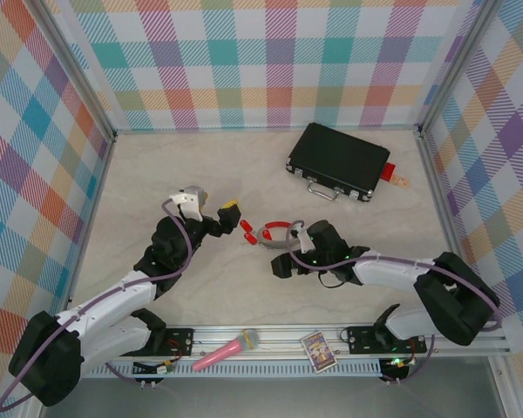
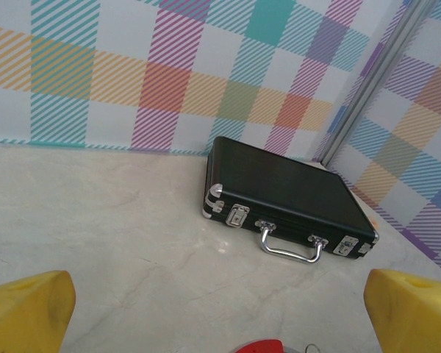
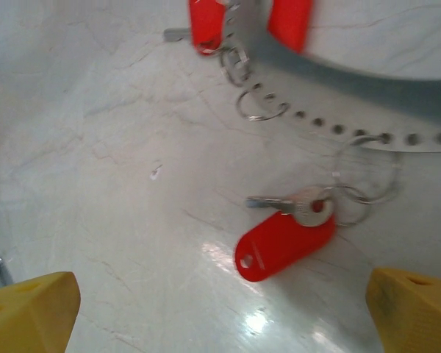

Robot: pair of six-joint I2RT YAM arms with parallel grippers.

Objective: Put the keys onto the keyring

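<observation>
Spread wide: right gripper (image 3: pixel 220 316) over the keys (image 3: pixel 283 243), left gripper (image 2: pixel 220 323) facing the black case. Could skid a flat key into the keyring (image 3: pixel 338 118) on closing.

1. A pale marble-patterned table (image 1: pixel 200 174) carries everything, and its surface is bare across the far left.
2. A black case (image 1: pixel 338 161) lies flat on the far right of the table, turned at an angle. Its silver handle, latches and corner caps face the near side.
3. A small red block with a pale beige bit (image 1: pixel 390 173) sits just beside the case's right end, the beige bit pointing away from the case.
4. Plaid walls (image 1: pixel 270 61) in pastel checks stand on three sides.
5. A metal rail (image 1: pixel 270 335) runs along the near edge.
6. A pink microphone (image 1: pixel 227 350) with a grey head lies slanted on the rail.
7. A small picture card (image 1: pixel 317 351) lies just right of the microphone.
</observation>
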